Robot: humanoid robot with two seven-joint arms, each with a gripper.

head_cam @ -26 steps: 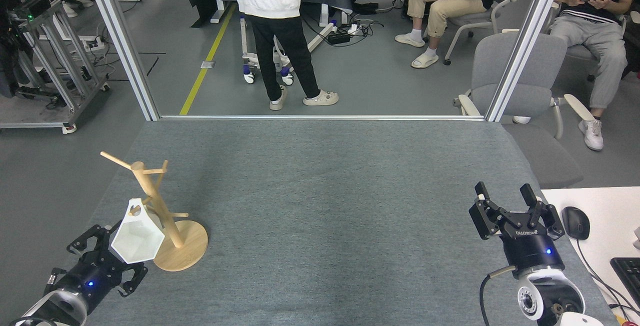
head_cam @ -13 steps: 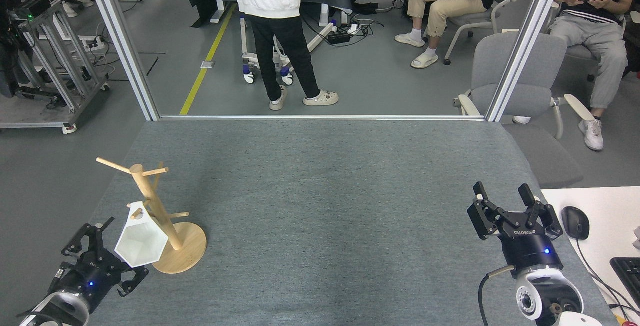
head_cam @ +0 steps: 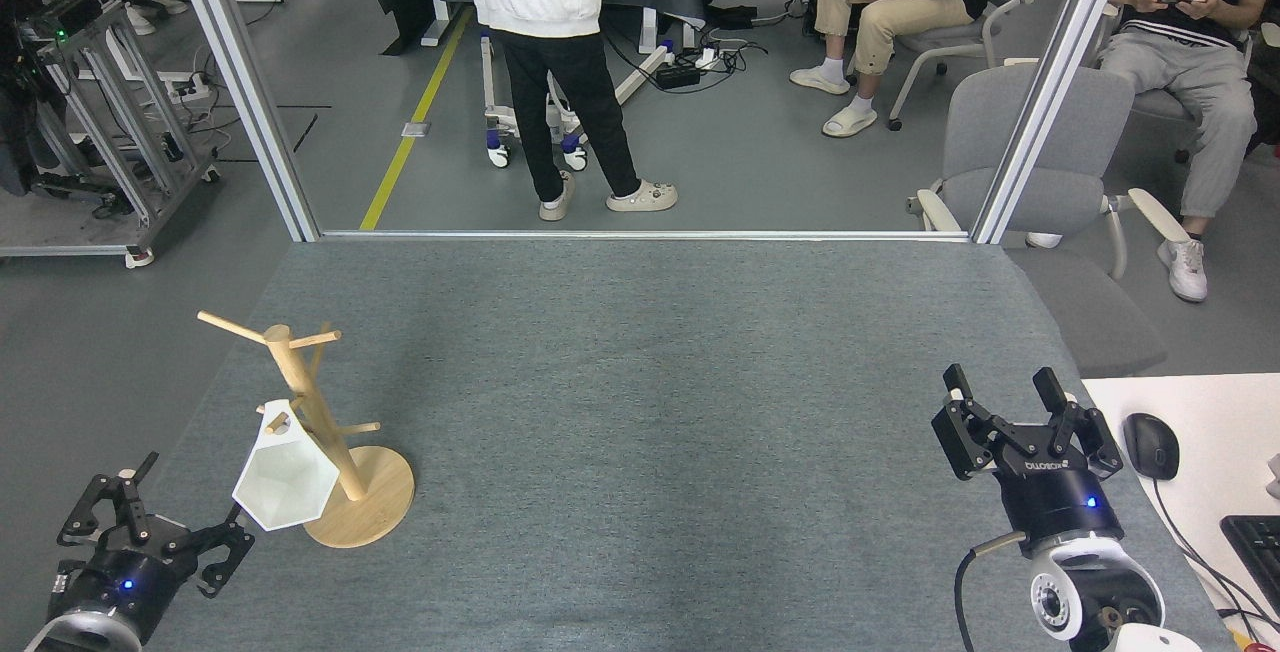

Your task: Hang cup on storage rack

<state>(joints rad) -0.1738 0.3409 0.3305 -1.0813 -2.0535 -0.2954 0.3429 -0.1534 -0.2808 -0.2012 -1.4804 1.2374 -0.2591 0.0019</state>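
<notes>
The white faceted cup (head_cam: 285, 478) hangs by its small handle on a lower peg of the light wooden storage rack (head_cam: 330, 432), mouth facing me, at the table's left. My left gripper (head_cam: 160, 522) is open and empty, down-left of the cup with one fingertip still right at its edge. My right gripper (head_cam: 1000, 387) stands open and empty near the table's right edge, fingers pointing up.
The grey felt table (head_cam: 640, 412) spreads between the arms. A white desk with a mouse (head_cam: 1150, 444) and keyboard (head_cam: 1255, 544) sits at right. Beyond the far edge a person (head_cam: 550, 62) stands, others sit, and a grey chair (head_cam: 1030, 162) is close by.
My left gripper has let go of the cup and pulled back down-left, away from it. The cup now hangs on the rack's peg. The right gripper barely moved.
</notes>
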